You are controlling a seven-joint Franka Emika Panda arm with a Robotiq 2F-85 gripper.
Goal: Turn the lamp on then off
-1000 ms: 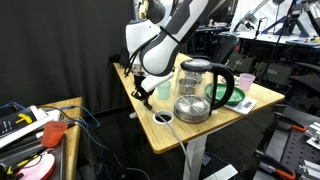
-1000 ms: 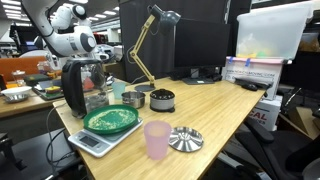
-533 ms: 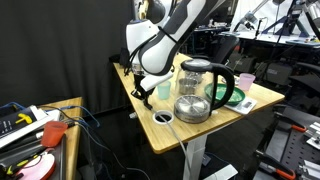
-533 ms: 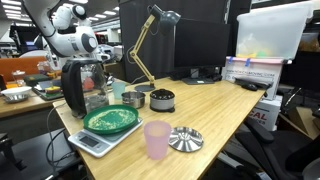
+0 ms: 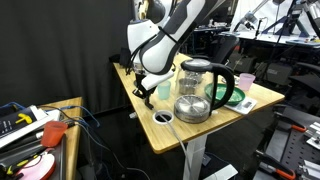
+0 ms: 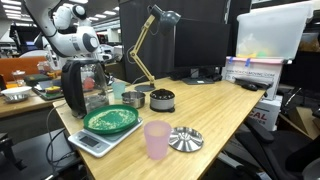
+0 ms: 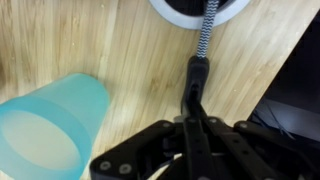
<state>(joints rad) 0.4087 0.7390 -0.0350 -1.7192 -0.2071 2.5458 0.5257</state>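
The lamp (image 6: 141, 52) stands at the far side of the table, with a thin brassy stem, a small rounded head and a flat round base (image 7: 200, 8). Its head looks dark. In the wrist view a braided cord (image 7: 207, 35) runs from a white-ringed hole in the tabletop towards my gripper (image 7: 196, 68). The gripper is shut, with its fingertips together right at the cord's near end, low over the wooden tabletop. In an exterior view the gripper (image 5: 143, 87) hangs at the table's back corner beside a teal cup (image 5: 163, 90). I cannot tell whether the fingertips pinch anything.
A glass kettle (image 5: 195, 90) with a black handle stands mid-table. A green plate (image 6: 110, 120) lies on a scale; a pink cup (image 6: 157, 138), a small tin (image 6: 160, 100) and a metal disc (image 6: 186, 138) are nearby. In the wrist view the teal cup (image 7: 45, 130) is just left of the gripper. The table edge (image 7: 270, 90) is to its right in that view.
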